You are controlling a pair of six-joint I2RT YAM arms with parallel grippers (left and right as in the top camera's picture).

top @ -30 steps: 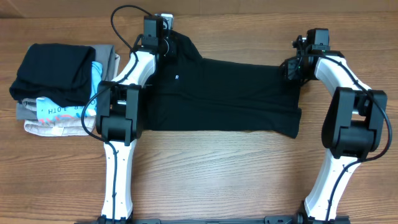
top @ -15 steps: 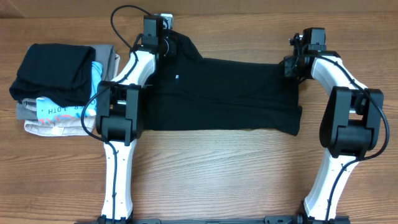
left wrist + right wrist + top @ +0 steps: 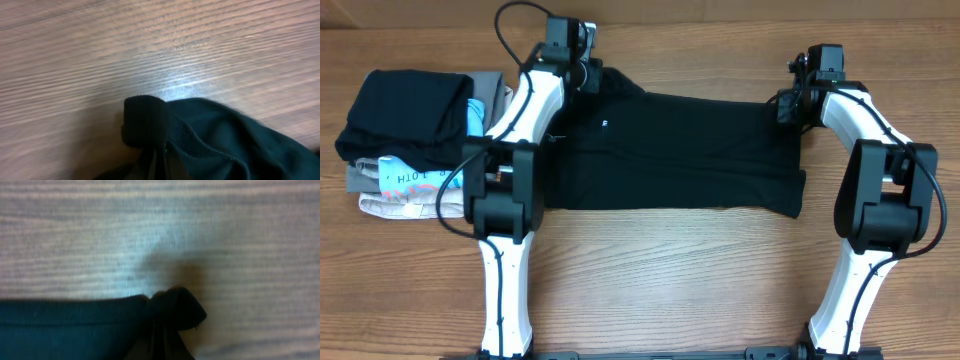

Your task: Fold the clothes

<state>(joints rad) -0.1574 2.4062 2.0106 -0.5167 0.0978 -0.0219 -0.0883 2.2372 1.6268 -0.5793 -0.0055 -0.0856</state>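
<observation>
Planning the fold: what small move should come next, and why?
Probably raise both pinched corners together a little: the left gripper and right gripper are each shut on the far edge of the black T-shirt, which otherwise lies flat on the table.

T-shirt point(image 3: 680, 150): matt black cloth, soft, fine knit texture. table point(image 3: 670, 290): smooth wood grain, slight sheen. left arm point(image 3: 505, 290), right arm point(image 3: 855, 280): glossy white plastic shells, matt black joints.

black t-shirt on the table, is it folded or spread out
Folded: the black t-shirt lies in a long, narrow strip across the table.
</observation>
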